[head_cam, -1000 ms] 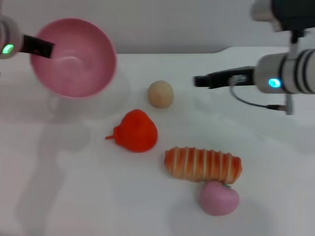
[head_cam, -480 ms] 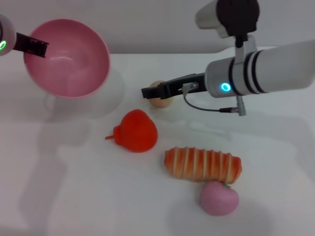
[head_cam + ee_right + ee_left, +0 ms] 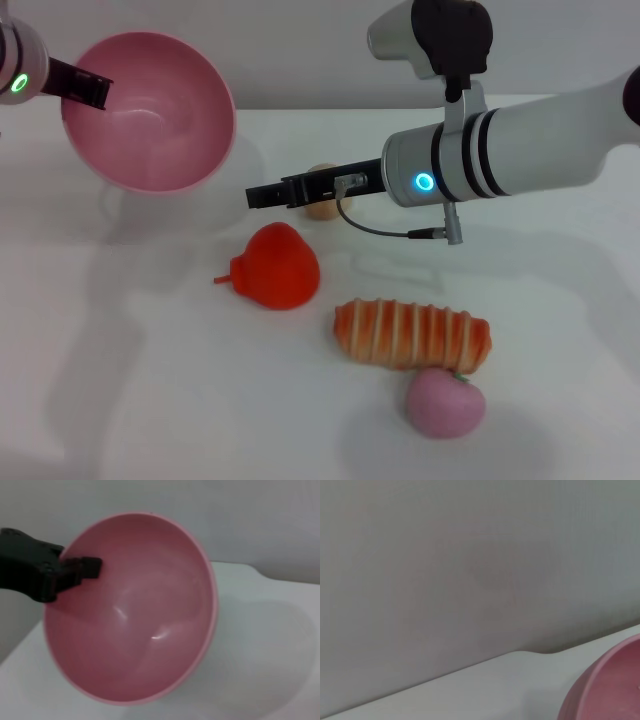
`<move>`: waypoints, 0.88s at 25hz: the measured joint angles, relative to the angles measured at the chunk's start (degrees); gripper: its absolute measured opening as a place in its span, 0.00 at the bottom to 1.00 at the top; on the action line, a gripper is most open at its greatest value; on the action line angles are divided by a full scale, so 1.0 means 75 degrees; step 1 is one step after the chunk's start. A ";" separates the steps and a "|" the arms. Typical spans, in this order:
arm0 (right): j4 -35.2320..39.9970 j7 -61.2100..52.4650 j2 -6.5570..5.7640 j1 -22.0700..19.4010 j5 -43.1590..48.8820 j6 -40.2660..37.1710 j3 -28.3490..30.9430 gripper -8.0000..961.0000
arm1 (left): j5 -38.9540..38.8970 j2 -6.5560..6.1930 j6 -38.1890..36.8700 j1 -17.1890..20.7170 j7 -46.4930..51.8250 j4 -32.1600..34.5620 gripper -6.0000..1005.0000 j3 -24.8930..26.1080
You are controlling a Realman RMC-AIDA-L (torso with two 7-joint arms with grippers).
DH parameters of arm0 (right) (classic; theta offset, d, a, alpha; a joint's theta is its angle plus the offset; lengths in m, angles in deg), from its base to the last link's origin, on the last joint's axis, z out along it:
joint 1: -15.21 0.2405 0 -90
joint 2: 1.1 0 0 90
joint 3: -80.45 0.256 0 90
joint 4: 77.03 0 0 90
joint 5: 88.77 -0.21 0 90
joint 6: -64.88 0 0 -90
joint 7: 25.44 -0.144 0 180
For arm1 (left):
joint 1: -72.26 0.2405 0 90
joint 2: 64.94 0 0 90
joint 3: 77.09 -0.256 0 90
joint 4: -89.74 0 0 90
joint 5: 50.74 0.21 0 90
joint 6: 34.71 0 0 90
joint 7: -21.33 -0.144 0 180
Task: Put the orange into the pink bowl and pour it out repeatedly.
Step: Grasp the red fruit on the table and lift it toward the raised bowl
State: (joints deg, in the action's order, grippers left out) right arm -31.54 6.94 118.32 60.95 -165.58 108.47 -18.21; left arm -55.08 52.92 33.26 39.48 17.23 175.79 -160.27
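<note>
The pink bowl [image 3: 150, 110] hangs in the air at the far left, tilted with its empty inside facing me. My left gripper [image 3: 92, 90] is shut on its rim. The bowl fills the right wrist view [image 3: 135, 630], where the left gripper [image 3: 82, 570] clamps its rim. An edge of the bowl also shows in the left wrist view [image 3: 610, 685]. The orange [image 3: 277, 266] lies on the white table [image 3: 150, 380], stem to the left. My right gripper [image 3: 262, 194] reaches leftward, just above and behind the orange, not touching it.
A beige ball [image 3: 322, 207] sits behind the right gripper, partly hidden by it. A striped long bread [image 3: 412, 335] and a small pink peach-like fruit [image 3: 445, 402] lie in front and to the right of the orange. A grey wall [image 3: 280, 50] backs the table.
My right arm has swung in from the right, its gripper moving left to above the orange. The bowl, held by the left gripper, has shifted only slightly.
</note>
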 joint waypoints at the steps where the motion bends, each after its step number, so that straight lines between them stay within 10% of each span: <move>1: -0.0030 0.0014 -0.0003 0.0003 -0.0122 0.0024 -0.0011 0.62 | 0.0001 0.0000 0.0000 -0.0001 -0.0001 0.0000 0.04 0.0000; 22: -0.1365 0.0049 0.0039 0.0555 -0.0541 -0.0335 -0.0334 0.62 | 0.0005 0.0012 -0.0015 -0.0002 -0.0003 0.0000 0.04 -0.0127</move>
State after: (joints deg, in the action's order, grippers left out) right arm -41.78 7.30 118.61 65.12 -169.64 105.96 -20.71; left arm -55.03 53.00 33.14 39.46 17.20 175.79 -161.22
